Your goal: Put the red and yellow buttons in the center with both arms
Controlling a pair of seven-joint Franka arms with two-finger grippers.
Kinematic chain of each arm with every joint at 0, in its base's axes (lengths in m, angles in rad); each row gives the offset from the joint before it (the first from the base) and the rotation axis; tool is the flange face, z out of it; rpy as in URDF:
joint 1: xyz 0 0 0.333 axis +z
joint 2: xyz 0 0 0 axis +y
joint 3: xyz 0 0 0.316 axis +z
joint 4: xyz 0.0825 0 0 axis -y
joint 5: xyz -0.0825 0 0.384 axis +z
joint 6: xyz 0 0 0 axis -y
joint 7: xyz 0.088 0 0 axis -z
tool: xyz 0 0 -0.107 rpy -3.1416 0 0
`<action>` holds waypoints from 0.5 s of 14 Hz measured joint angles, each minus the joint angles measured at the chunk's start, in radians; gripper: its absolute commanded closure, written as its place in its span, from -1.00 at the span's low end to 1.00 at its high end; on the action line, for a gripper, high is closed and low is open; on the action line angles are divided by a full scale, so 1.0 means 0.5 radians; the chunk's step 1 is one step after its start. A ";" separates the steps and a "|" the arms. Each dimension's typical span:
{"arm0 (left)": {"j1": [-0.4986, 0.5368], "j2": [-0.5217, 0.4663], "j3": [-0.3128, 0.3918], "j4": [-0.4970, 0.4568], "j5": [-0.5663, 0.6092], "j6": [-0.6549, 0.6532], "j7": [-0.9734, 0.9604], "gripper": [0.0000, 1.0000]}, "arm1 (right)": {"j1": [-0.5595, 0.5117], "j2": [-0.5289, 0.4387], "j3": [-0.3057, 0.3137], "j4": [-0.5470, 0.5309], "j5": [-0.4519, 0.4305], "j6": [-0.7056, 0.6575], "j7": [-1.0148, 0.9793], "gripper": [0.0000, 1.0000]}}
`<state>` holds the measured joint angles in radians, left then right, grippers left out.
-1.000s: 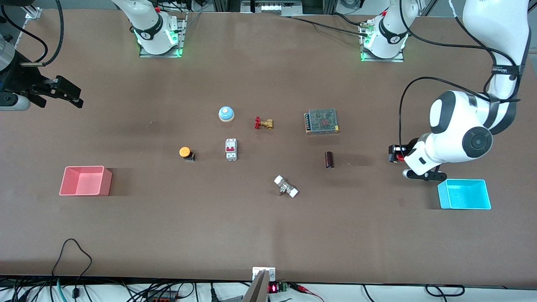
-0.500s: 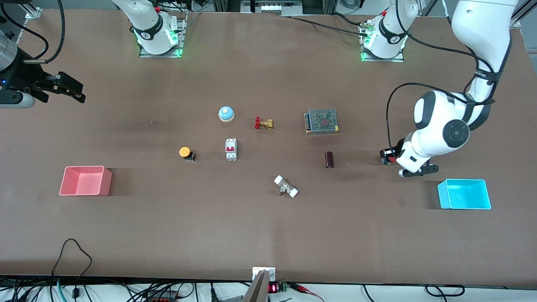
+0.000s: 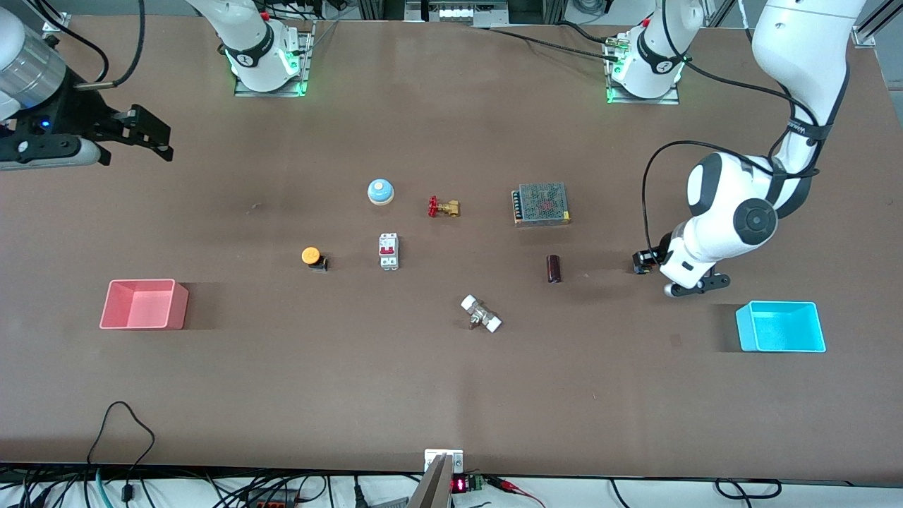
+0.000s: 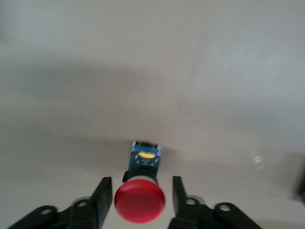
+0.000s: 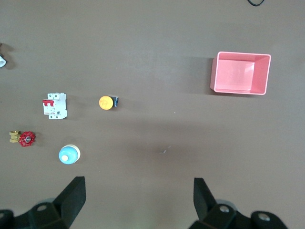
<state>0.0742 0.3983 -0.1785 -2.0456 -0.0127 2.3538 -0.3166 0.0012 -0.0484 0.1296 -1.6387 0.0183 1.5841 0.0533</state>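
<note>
The red button (image 4: pixel 139 201) lies between my left gripper's (image 4: pixel 141 183) fingers, red cap toward the camera and black body with a blue label pointing away. A sliver of table shows on each side of the cap, so the fingers stand slightly apart from it. In the front view this gripper (image 3: pixel 643 262) is low over the table between the dark cylinder and the light blue bin, and the hand hides the red cap. The yellow button (image 3: pixel 310 255) lies on its side on the table beside the circuit breaker and also shows in the right wrist view (image 5: pixel 106 101). My right gripper (image 3: pixel 152 137) is open, empty and high at its own end of the table (image 5: pixel 139 183).
A pink bin (image 3: pixel 144 305) stands toward the right arm's end and a light blue bin (image 3: pixel 779 326) toward the left arm's end. Mid-table lie a blue-and-white bell (image 3: pixel 380 191), brass valve (image 3: pixel 443 207), circuit breaker (image 3: pixel 388 251), power supply (image 3: pixel 541 204), dark cylinder (image 3: pixel 554 269) and white-ended fitting (image 3: pixel 481 314).
My left gripper has come down closer to the table, the red button with it. My right gripper has moved a little further out over the table.
</note>
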 measured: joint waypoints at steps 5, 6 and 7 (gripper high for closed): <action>0.000 -0.241 0.080 0.459 0.001 -0.412 0.094 -1.00 | -0.001 0.000 -0.006 -0.002 0.000 0.000 0.000 -1.00; 0.001 -0.264 0.124 0.587 0.001 -0.529 0.181 -1.00 | -0.001 0.000 -0.006 -0.002 0.000 0.000 0.000 -1.00; 0.003 -0.277 0.168 0.702 0.001 -0.629 0.259 -1.00 | -0.001 0.000 -0.006 -0.002 0.000 0.000 0.000 -1.00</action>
<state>0.0756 0.2600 -0.0946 -1.6947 -0.0122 2.0393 -0.1869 0.0008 -0.0484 0.1267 -1.6398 0.0183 1.5839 0.0533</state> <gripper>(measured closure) 0.000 0.000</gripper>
